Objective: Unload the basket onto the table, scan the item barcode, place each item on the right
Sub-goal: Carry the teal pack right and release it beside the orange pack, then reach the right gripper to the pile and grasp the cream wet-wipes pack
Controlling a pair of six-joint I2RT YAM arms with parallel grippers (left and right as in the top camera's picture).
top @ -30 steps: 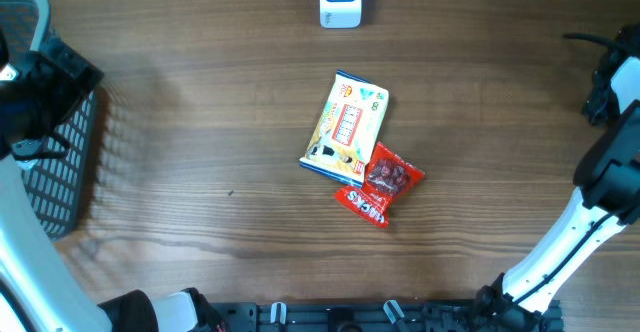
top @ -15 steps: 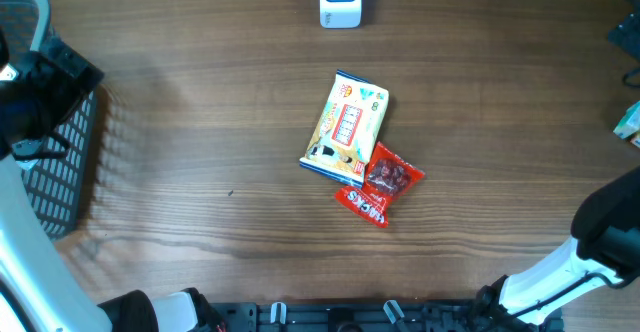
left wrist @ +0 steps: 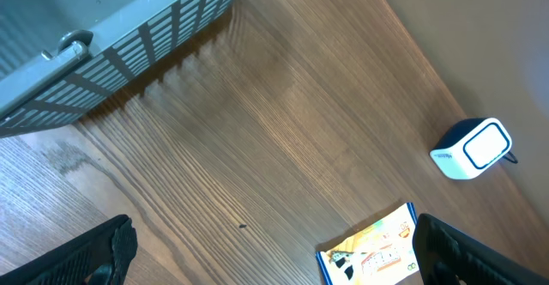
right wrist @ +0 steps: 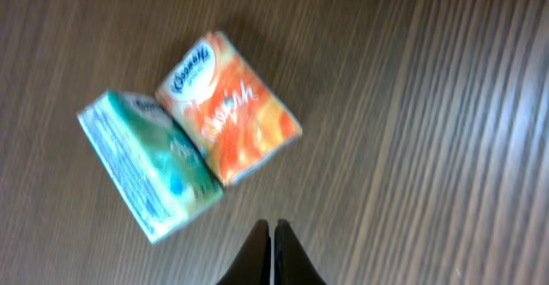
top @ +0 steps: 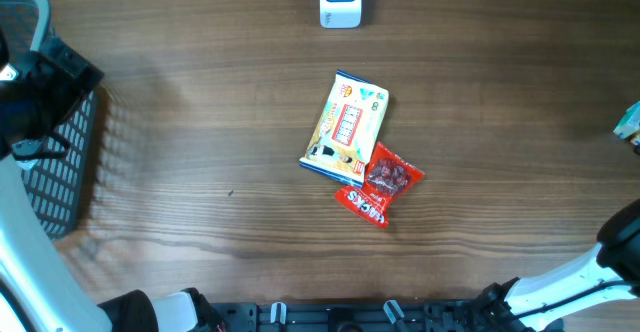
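The right claw [right wrist: 271, 227] is squeezed closed on nothing just beside the orange tissue pack [right wrist: 227, 105] on the tabletop [right wrist: 429, 105], so it should open wide first, then grab the pack's sides

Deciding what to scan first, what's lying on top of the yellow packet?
Nothing lies on it; one corner of the yellow packet overlaps a red snack pouch. The print under that corner is hidden.
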